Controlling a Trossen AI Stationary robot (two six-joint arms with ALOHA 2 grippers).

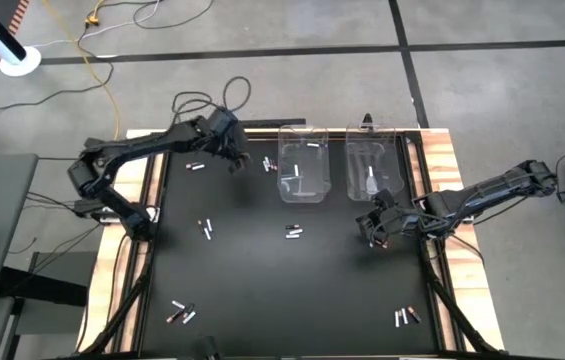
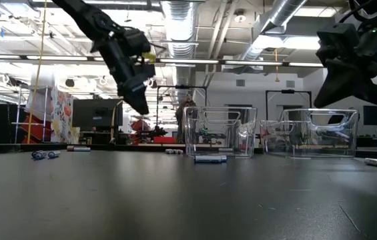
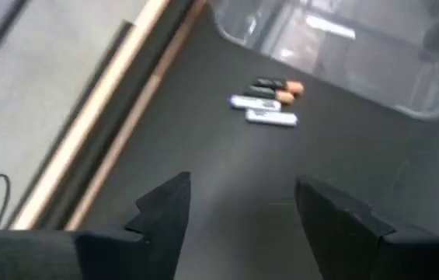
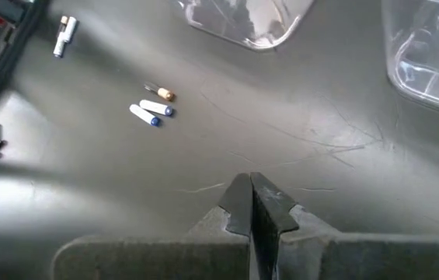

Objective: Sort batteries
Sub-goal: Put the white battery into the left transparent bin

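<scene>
Left claw (image 1: 239,160) hangs wide open over black table (image 1: 262,290) near small silver and copper-dark cylinder batteries (image 3: 268,101). Right claw (image 1: 379,235) pinched closed, empty, below two clear plastic bins (image 1: 302,165). More batteries scattered around table.
</scene>
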